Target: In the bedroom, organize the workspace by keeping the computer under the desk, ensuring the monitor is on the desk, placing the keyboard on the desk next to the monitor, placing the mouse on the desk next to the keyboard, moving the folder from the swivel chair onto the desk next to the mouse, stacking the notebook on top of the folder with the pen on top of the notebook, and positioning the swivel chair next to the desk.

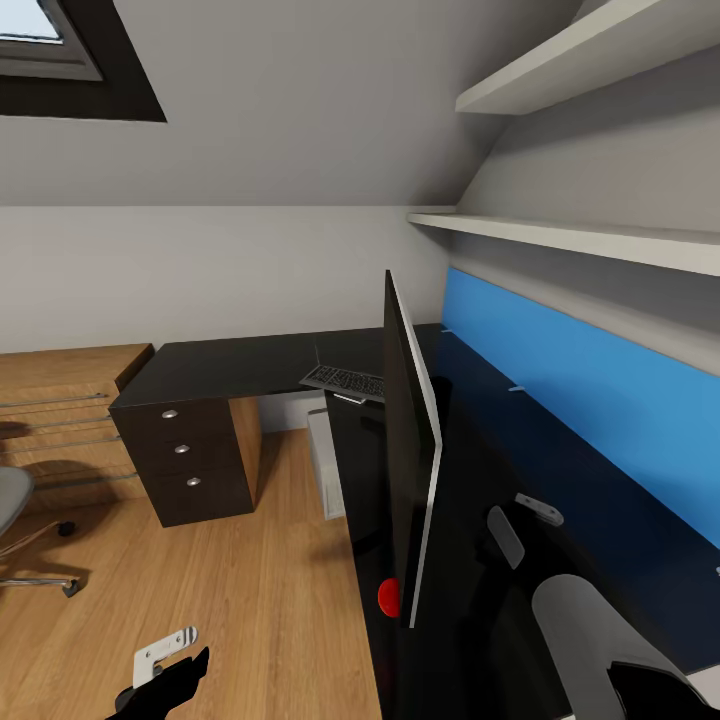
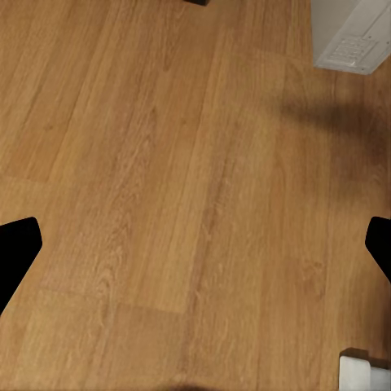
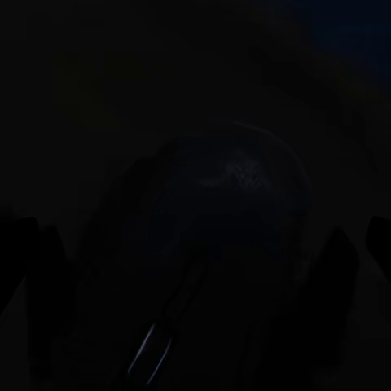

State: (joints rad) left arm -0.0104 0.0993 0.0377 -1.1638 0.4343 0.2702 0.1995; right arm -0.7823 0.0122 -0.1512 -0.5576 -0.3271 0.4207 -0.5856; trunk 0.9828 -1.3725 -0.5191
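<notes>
1. Wood floor [image 1: 270,560] and a slanted white wall fill the room. Your black desk [image 1: 240,365] runs along the blue panel [image 1: 590,400].
2. Monitor [image 1: 410,450] stands edge-on on the desk, very close to you. Your right arm [image 1: 580,620] is just behind it. Swing that arm fast and you could knock the screen over.
3. Keyboard [image 1: 345,381] sits at the desk's inner corner, part of it past the edge, I think. One bump and it may fall.
4. Computer [image 1: 325,465] is under the desk, pale grey. Leave it be.
5. Chair [image 1: 15,520] is far left, well apart from the desk. Can't see if the folder is on it.
6. Left gripper [image 2: 195,244] hangs over bare floor, fingers wide apart, holding nothing.
7. Right wrist view is v. dark. Looks like a round base [image 3: 232,183] below. Right gripper [image 3: 195,252]: it's spread open, so go slow.
</notes>
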